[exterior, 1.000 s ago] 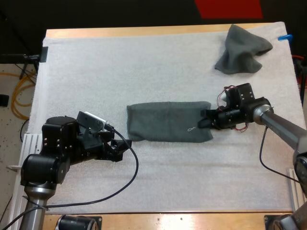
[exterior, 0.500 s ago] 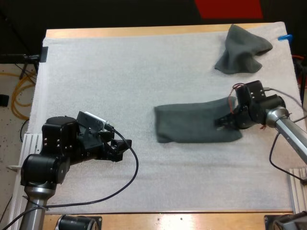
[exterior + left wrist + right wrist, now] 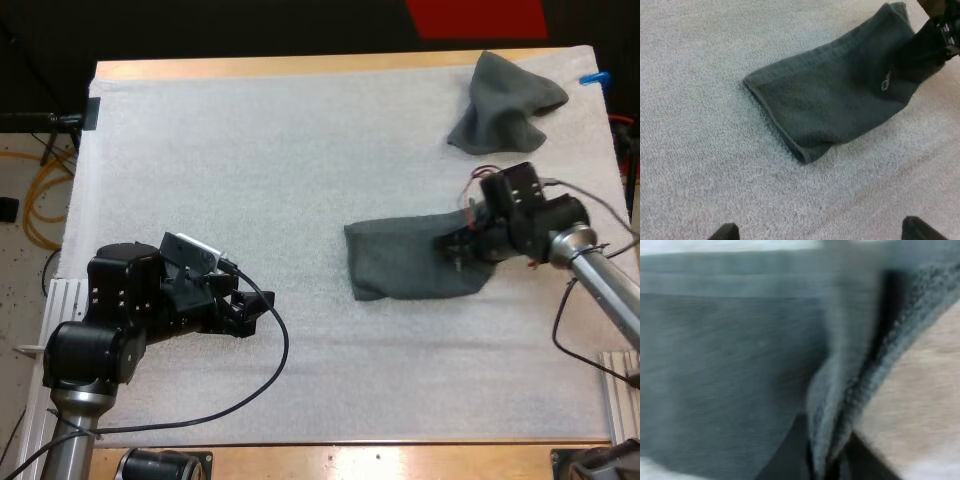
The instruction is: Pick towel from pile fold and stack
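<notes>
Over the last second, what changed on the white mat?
The right gripper, shut on one end of the folded dark grey-green towel, dragged it toward the right side of the white mat. The crumpled grey-green towel at the far right corner and the open left gripper stayed put.

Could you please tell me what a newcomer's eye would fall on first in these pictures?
The folded dark grey-green towel lying right of centre on the white mat stands out first, with the right hand shut on its right end. Next comes the crumpled towel at the mat's far right corner. The left hand rests open at the mat's near left side, clear of both.
</notes>
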Available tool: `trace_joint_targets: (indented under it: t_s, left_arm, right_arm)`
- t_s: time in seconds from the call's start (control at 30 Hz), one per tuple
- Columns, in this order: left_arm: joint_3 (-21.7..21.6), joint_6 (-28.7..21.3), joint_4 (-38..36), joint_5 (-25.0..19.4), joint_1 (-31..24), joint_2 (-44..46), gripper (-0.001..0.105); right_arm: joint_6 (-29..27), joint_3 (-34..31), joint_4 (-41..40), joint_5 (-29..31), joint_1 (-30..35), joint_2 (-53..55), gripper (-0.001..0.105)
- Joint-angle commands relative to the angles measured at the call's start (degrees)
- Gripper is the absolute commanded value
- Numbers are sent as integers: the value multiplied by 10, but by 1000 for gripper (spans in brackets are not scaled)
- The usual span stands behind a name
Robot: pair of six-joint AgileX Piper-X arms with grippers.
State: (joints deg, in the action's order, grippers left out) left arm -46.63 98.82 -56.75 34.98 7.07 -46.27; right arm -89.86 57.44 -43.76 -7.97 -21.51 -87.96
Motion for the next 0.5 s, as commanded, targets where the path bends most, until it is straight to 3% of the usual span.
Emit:
trace_joint_targets:
  t_s: [0.0, 0.27, 0.37, 0.47]
  left_arm:
    - [-2, 3, 1, -6, 0, 0, 63]
    - [-2, 3, 1, -6, 0, 0, 63]
    - [-2, 3, 1, -6, 0, 0, 63]
    - [-2, 3, 1, -6, 0, 0, 63]
  right_arm:
    - [24, 6, 21, -33, -14, -5, 0]
    - [168, 6, 155, -182, -71, -95, 0]
    - [216, 6, 205, -216, -83, -119, 0]
    - [228, 6, 227, -218, -88, -137, 0]
